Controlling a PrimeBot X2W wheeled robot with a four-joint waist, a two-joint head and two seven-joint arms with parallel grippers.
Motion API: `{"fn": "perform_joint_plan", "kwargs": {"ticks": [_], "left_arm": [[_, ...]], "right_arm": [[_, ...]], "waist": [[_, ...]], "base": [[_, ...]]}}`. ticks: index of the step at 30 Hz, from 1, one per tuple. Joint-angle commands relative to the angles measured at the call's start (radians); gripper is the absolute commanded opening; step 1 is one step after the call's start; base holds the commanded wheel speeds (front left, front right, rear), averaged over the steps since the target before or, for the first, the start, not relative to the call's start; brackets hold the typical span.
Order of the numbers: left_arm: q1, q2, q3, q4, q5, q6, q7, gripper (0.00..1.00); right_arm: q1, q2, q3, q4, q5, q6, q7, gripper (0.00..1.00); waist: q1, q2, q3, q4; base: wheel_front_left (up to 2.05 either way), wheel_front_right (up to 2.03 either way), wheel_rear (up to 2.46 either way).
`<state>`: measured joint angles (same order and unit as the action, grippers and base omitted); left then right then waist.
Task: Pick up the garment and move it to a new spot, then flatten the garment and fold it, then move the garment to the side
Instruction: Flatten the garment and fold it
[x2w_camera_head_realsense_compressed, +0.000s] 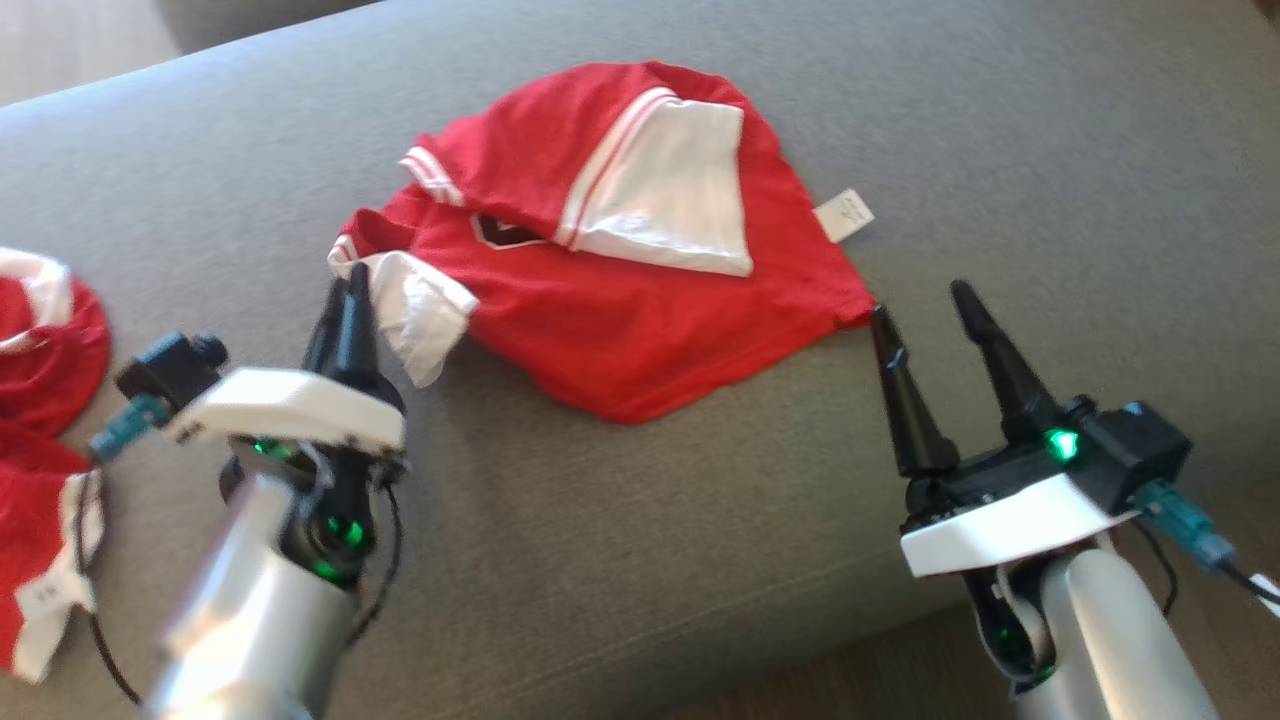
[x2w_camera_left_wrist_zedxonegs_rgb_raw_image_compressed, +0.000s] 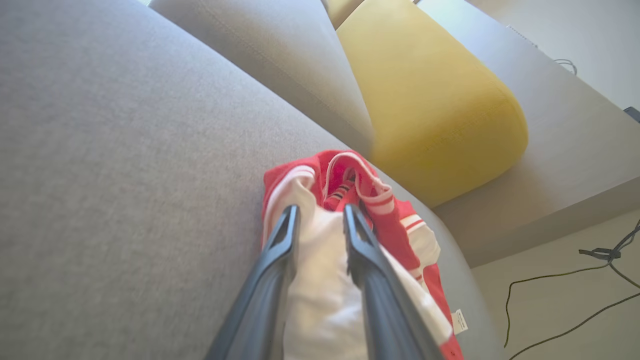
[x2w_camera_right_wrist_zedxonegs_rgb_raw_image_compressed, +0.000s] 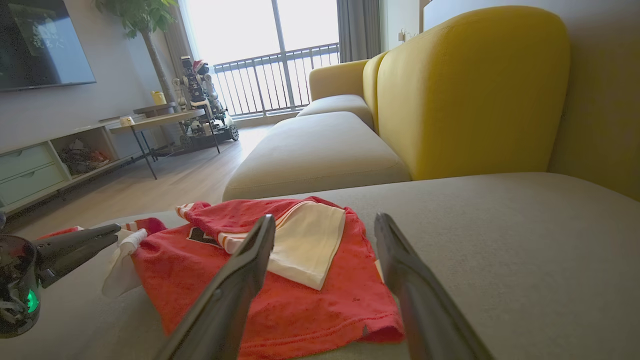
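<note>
The red-and-white jersey garment (x2w_camera_head_realsense_compressed: 640, 330) is seen crumpled on the grey fabric sofa cushion (x2w_camera_head_realsense_compressed: 600, 560), toward twelve o'clock in the head view. The left gripper (x2w_camera_head_realsense_compressed: 352, 285) is set at its nine o'clock white sleeve (x2w_camera_head_realsense_compressed: 425, 310), and the right gripper (x2w_camera_head_realsense_compressed: 922, 305), spread wide and empty, at its four o'clock corner. In the left wrist view, the left jaws are seen parted over that sleeve. In the right wrist view, the garment is framed between spread fingers.

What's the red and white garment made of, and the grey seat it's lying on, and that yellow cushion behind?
Garment: soft matte knit, likely cotton or polyester jersey; it crumples and folds limply.
Grey seat: woven upholstery fabric, matte, fine visible weave.
Yellow cushion: similar matte textile over padding, judging by its rounded edges.
</note>
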<state>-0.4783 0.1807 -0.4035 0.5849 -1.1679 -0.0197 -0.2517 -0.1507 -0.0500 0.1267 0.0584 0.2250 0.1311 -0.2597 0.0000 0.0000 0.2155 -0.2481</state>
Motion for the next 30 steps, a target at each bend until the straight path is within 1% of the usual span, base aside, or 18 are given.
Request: {"fn": "perform_joint_plan", "kwargs": {"ticks": [1,2,3,5,6,9,11,14,17,19,23,25,26,30], "left_arm": [[0.023,-0.004,0.055,-0.054,0.098,-0.017,-0.01,0.46],[0.049,-0.02,0.074,-0.069,0.145,-0.023,-0.01,0.51],[0.073,-0.034,0.094,-0.086,0.194,-0.026,-0.01,1.0],[0.12,-0.058,0.129,-0.123,0.284,-0.034,-0.01,1.0],[0.161,-0.073,0.166,-0.173,0.384,-0.036,-0.01,1.0],[0.228,-0.09,0.221,-0.271,0.544,-0.032,-0.01,1.0],[0.278,-0.098,0.247,-0.349,0.658,-0.028,-0.01,1.0],[0.353,-0.111,0.262,-0.446,0.796,-0.025,-0.01,1.0],[0.414,-0.12,0.246,-0.51,0.899,-0.024,-0.01,1.0],[0.446,-0.125,0.227,-0.531,0.936,-0.024,-0.01,1.0],[0.477,-0.129,0.19,-0.546,0.969,-0.02,-0.01,1.0],[0.482,-0.13,0.167,-0.552,0.971,-0.012,-0.01,1.0],[0.482,-0.13,0.167,-0.552,0.971,-0.012,-0.01,1.0],[0.485,-0.13,0.135,-0.557,0.975,0.007,-0.01,1.0]], "right_arm": [[0.0,0.0,0.03,-0.015,-0.014,0.0,-0.002,1.0],[0.003,0.0,0.037,-0.005,-0.019,0.0,-0.002,1.0],[0.005,0.0,0.04,0.004,-0.024,0.0,-0.002,1.0],[0.009,0.0,0.047,0.02,-0.031,0.0,-0.002,1.0],[0.014,0.0,0.046,0.039,-0.036,0.0,-0.002,1.0],[0.013,0.0,0.041,0.084,-0.028,0.0,-0.002,1.0],[0.001,0.0,0.015,0.133,-0.011,0.0,-0.002,1.0],[-0.044,0.0,-0.054,0.25,0.004,0.0,-0.002,1.0],[-0.112,0.0,-0.126,0.399,0.0,0.0,-0.002,1.0],[-0.164,0.0,-0.166,0.503,-0.008,0.0,-0.002,1.0],[-0.261,0.0,-0.255,0.694,0.004,0.0,-0.002,1.0],[-0.299,0.0,-0.291,0.762,0.003,0.0,-0.002,1.0],[-0.299,0.0,-0.291,0.762,0.003,0.0,-0.002,1.0],[-0.347,0.0,-0.344,0.882,-0.012,0.0,-0.002,1.0]], "waist": [[0.0,0.0,-0.017,0.04],[0.0,0.0,-0.024,0.052],[0.0,0.0,-0.032,0.064],[0.0,0.0,-0.047,0.082],[0.0,0.0,-0.061,0.098],[0.0,0.0,-0.076,0.115],[0.0,0.0,-0.081,0.126],[0.0,0.0,-0.086,0.148],[0.0,0.0,-0.089,0.178],[0.0,0.0,-0.091,0.2],[0.0,0.0,-0.092,0.247],[0.0,0.0,-0.093,0.265],[0.0,0.0,-0.093,0.265],[0.0,0.0,-0.099,0.289]], "base": [[0.0,0.0,0.0],[0.0,0.0,0.0],[0.0,0.0,0.0],[0.0,0.0,0.0],[0.0,0.0,0.0],[0.0,0.0,0.0],[0.0,0.0,0.0],[0.0,0.0,0.0],[0.0,0.0,0.0],[0.0,0.0,0.0],[0.0,0.0,0.0],[0.0,0.0,0.0],[0.0,0.0,0.0],[0.0,0.0,0.0]]}}
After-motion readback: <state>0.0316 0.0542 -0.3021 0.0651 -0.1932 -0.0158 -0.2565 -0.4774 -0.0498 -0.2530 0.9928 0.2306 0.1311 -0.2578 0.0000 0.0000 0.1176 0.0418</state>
